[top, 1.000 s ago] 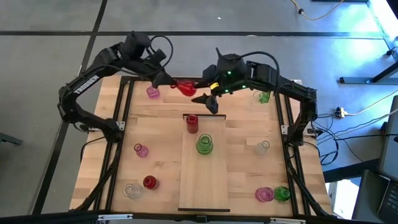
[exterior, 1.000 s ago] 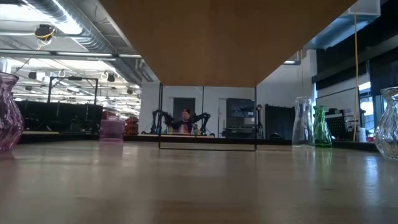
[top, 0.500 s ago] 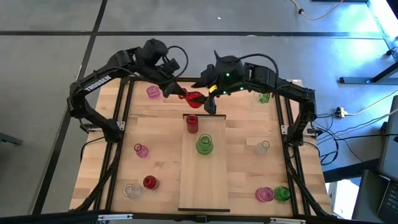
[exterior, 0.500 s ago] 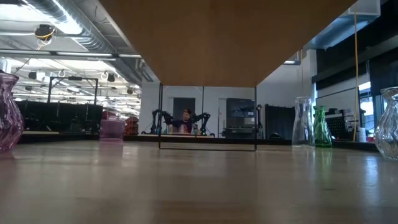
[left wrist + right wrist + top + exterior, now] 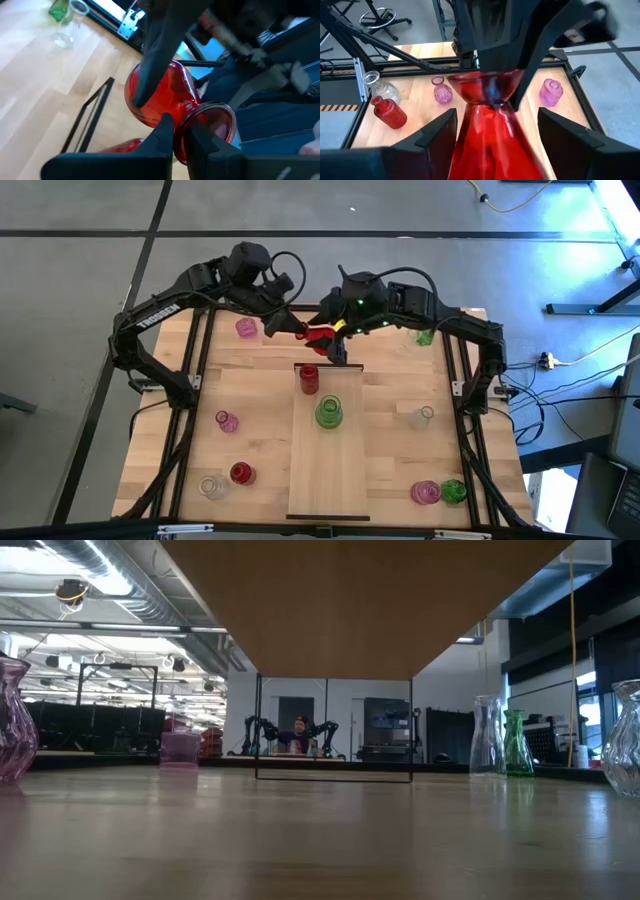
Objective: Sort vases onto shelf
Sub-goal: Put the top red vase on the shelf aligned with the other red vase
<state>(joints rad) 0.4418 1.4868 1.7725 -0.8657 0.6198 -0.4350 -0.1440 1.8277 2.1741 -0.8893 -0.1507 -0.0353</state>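
Note:
A red vase hangs in the air over the far end of the shelf, with my left gripper shut on its mouth end. Its belly lies between the fingers of my right gripper, which stand open on either side of it; whether they touch it, I cannot tell. Another red vase and a green vase stand on their bases on the shelf. My left gripper pinches the rim of the red vase's mouth, one finger inside the mouth and one outside. The fingers come from the table's far left, slanting down. The vase is lifted clear and lies tilted, its belly away from the gripper.
Loose vases stand on the table around the shelf: pink and green at the far side, pink and clear midway, red, clear, pink and green near the front.
My left gripper has carried the red vase toward the table's right, over to my right gripper. The vase's belly, earlier left of the right gripper's fingers, now lies between them. The vase stays clear of the table.

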